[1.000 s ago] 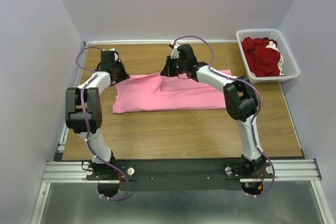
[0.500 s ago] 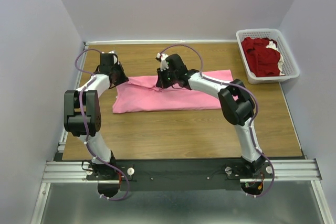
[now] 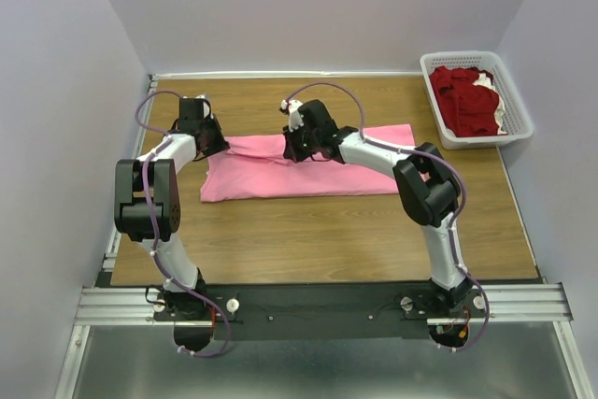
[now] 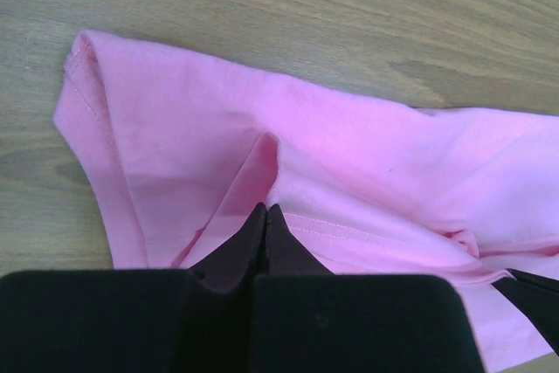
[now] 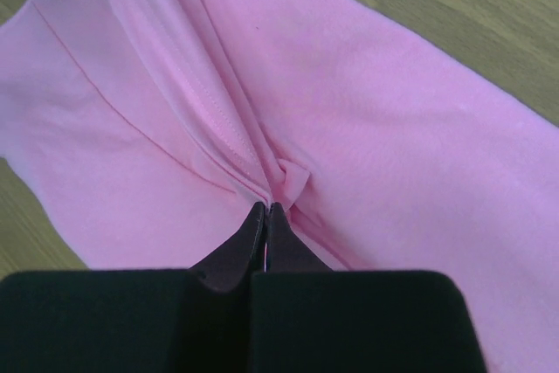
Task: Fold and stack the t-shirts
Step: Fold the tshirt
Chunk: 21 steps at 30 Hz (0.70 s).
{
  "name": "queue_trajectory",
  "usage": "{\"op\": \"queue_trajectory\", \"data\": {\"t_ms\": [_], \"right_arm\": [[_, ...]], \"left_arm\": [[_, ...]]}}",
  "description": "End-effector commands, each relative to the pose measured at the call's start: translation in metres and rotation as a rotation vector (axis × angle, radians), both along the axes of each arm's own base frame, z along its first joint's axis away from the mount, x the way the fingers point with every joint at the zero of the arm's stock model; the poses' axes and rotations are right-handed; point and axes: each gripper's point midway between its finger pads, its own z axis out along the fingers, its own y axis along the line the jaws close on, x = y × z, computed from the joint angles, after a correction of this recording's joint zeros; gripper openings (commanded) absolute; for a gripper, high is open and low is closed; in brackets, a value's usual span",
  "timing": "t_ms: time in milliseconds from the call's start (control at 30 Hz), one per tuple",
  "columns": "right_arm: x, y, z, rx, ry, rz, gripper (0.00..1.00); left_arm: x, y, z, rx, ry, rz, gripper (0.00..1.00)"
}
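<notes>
The bright pink t-shirt (image 3: 299, 173) lies spread across the middle of the wooden table. My left gripper (image 3: 213, 140) is shut on a pinched fold of the pink t-shirt (image 4: 367, 172) at its far left corner. My right gripper (image 3: 291, 149) is shut on a bunched ridge of the pink t-shirt (image 5: 393, 128) a little in from its far edge, near the middle. Dark red t-shirts (image 3: 465, 97) lie piled in the white basket (image 3: 517, 105) at the far right.
The basket stands against the right wall. Pale walls enclose the table on the left, back and right. Bare wood (image 3: 327, 235) runs between the shirt and the arm bases at the near edge.
My right gripper pulled the shirt's bunched ridge toward the near side. My left gripper shifted little. The pink cloth between the two grippers has bunched and slackened.
</notes>
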Motion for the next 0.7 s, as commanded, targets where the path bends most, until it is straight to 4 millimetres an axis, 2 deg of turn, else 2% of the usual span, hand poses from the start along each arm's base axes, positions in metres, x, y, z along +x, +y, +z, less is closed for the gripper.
{"op": "queue_trajectory", "data": {"t_ms": [0, 133, 367, 433, 467, 667], "right_arm": [[-0.011, 0.003, 0.024, 0.025, -0.019, 0.059, 0.01], [-0.023, 0.011, 0.017, 0.050, 0.027, 0.112, 0.05], [-0.034, 0.015, -0.005, 0.042, 0.087, 0.137, 0.07], [-0.037, 0.015, -0.009, 0.043, 0.103, 0.146, 0.16], [-0.038, 0.015, -0.008, 0.046, 0.103, 0.148, 0.17], [-0.047, 0.016, -0.003, 0.065, 0.124, 0.176, 0.24]], "left_arm": [[-0.003, 0.009, -0.002, 0.033, 0.012, 0.010, 0.00], [-0.006, 0.009, -0.002, 0.037, 0.013, 0.011, 0.00], [-0.018, 0.014, -0.014, 0.061, 0.054, 0.023, 0.00], [-0.020, 0.016, -0.016, 0.075, 0.058, 0.026, 0.00], [-0.021, 0.017, -0.017, 0.077, 0.061, 0.027, 0.00], [-0.018, 0.024, -0.007, 0.109, 0.041, 0.048, 0.14]]}}
